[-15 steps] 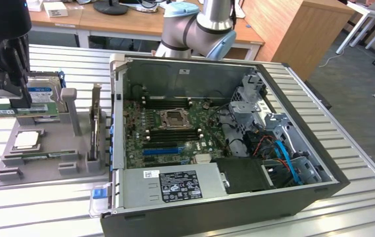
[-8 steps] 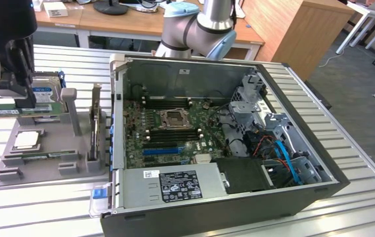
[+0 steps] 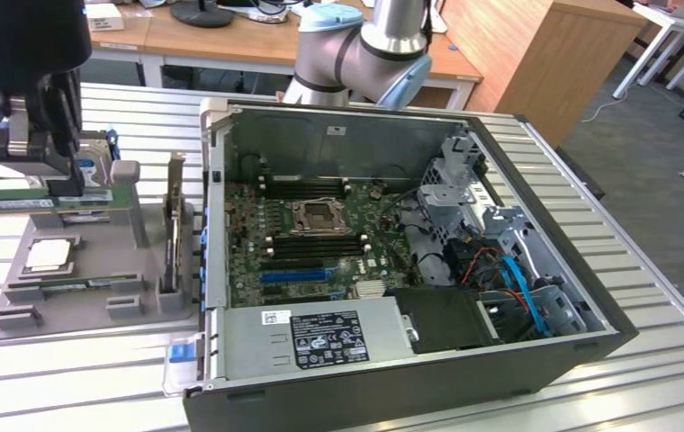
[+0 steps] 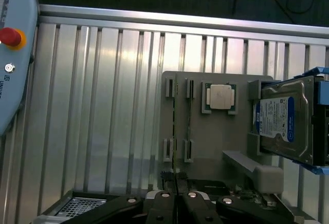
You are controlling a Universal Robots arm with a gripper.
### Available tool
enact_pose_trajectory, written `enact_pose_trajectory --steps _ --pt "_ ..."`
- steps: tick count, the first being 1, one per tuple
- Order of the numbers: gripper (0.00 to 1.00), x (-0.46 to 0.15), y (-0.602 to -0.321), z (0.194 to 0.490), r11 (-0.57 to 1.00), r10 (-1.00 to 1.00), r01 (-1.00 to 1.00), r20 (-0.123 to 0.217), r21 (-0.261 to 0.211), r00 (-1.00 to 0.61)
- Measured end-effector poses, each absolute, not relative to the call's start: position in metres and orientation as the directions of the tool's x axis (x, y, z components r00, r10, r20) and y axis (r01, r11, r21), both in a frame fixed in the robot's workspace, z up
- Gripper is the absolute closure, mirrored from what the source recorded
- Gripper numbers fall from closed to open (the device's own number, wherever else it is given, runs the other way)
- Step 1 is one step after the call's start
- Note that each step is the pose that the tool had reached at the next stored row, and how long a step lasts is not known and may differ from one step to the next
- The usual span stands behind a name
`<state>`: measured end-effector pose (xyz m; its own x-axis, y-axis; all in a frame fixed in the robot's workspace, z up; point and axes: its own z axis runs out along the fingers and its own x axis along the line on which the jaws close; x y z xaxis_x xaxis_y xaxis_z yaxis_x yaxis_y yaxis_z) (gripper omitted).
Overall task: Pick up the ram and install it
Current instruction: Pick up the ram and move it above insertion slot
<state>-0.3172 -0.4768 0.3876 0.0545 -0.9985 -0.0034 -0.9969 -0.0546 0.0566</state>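
Green ram (image 3: pixel 6 204) is hanging pinched in the gripper (image 3: pixel 60 187) above the grey parts tray (image 3: pixel 78 310); pickup is looking done, while installing into the motherboard (image 3: pixel 306 243) is remaining.

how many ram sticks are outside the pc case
2. One ram is clamped in the tool over the grey holder; a second stick lies in that holder. Any seated in the motherboard slots may be hidden.

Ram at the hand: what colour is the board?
Green, with a pale label; the ram shows best in the exterior view.
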Motion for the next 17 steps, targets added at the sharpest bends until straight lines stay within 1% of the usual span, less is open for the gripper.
enact_pose_trajectory --steps 10,17 --pt "0.88 -0.3143 -0.4768 0.3956 -0.055 -0.999 -0.997 -0.003 0.057 0.054" --pt "0.88 -0.3123 -0.4769 0.3958 -0.055 -0.998 -0.997 -0.003 0.057 0.055"
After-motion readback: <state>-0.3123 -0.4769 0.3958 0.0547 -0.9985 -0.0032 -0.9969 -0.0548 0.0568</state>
